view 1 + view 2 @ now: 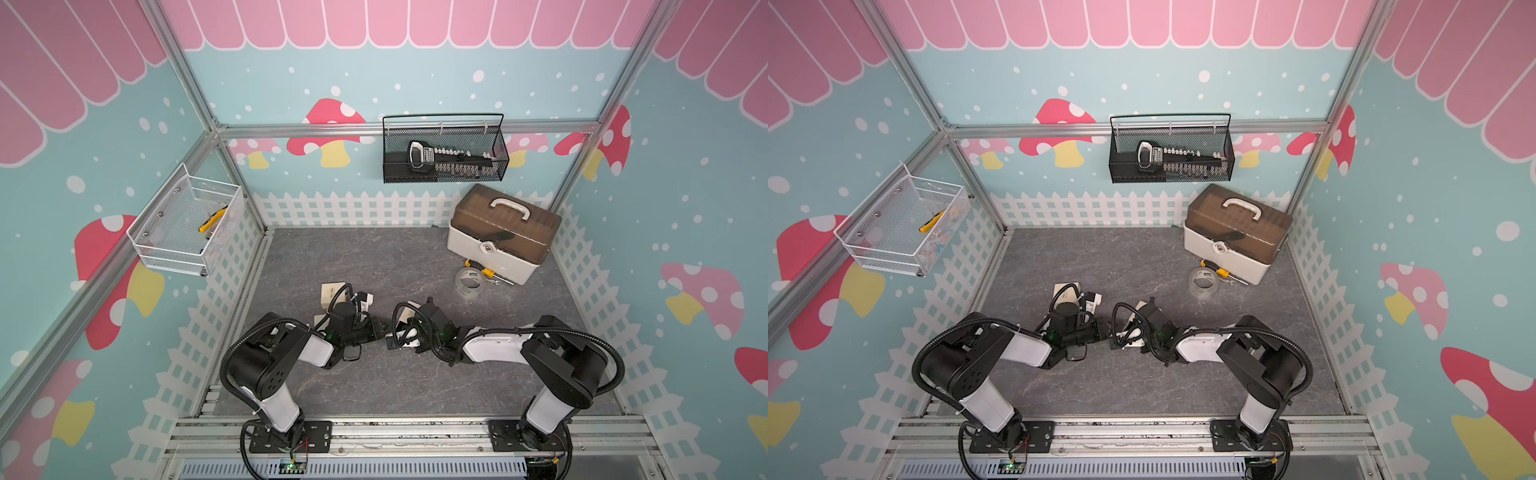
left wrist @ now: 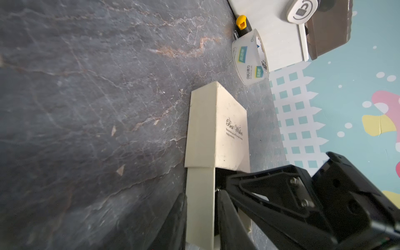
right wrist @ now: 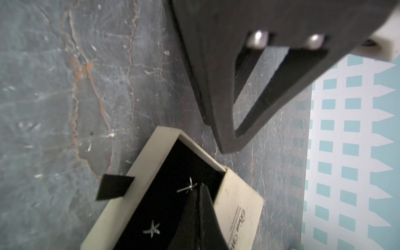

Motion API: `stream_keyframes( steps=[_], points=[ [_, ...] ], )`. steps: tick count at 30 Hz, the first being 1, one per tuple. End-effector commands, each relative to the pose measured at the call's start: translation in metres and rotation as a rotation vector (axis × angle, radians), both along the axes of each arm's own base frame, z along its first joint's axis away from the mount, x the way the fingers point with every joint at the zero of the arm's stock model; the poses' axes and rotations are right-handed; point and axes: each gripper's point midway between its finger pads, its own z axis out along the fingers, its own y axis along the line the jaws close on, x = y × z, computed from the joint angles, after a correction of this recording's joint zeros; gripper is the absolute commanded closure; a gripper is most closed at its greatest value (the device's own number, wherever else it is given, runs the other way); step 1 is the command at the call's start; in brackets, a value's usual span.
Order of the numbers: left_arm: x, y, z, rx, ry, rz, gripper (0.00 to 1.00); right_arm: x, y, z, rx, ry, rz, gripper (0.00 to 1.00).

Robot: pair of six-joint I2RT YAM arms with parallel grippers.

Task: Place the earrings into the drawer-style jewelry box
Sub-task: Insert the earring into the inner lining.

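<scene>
The drawer-style jewelry box is a small beige sleeve [image 2: 225, 127] printed "Best Wishes", with its drawer [image 3: 138, 164] pulled out and lined in black. My left gripper [image 2: 201, 194] is part open around the drawer's side wall, one finger outside it and one inside. One star-shaped silvery earring [image 3: 152, 230] lies flat on the lining. A second earring [image 3: 187, 187] sits tilted at the tip of my right gripper [image 3: 200, 186], which is shut with the earring's arm caught at the seam. In both top views the two wrists meet over the box and hide it.
Another beige box [image 1: 332, 293] lies behind the left wrist. A clear tape roll [image 1: 471, 282] and a yellow-handled screwdriver [image 1: 482, 270] lie before the toolbox [image 1: 503, 232] at the back right. A black basket [image 1: 444, 149] and a white basket [image 1: 187, 224] hang on the walls.
</scene>
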Motion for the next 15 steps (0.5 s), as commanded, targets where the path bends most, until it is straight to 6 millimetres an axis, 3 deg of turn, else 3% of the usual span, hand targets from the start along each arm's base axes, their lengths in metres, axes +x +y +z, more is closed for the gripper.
stream_keyframes(
  steps=[1, 4, 8, 15],
  points=[
    [0.007, 0.006, 0.01, -0.003, -0.031, 0.006, 0.7, 0.001, 0.008, 0.04, 0.102, 0.024, -0.054, 1.0],
    [0.012, 0.011, 0.013, 0.014, -0.041, 0.01, 0.69, -0.001, 0.004, 0.055, 0.171, 0.104, -0.149, 0.89],
    [0.012, 0.012, 0.015, 0.05, -0.045, -0.001, 0.69, 0.008, -0.009, 0.075, 0.301, 0.222, -0.396, 0.86],
    [0.01, 0.017, 0.026, 0.136, -0.07, -0.004, 0.69, 0.012, -0.024, 0.08, 0.29, 0.582, -0.718, 0.79]
  ],
)
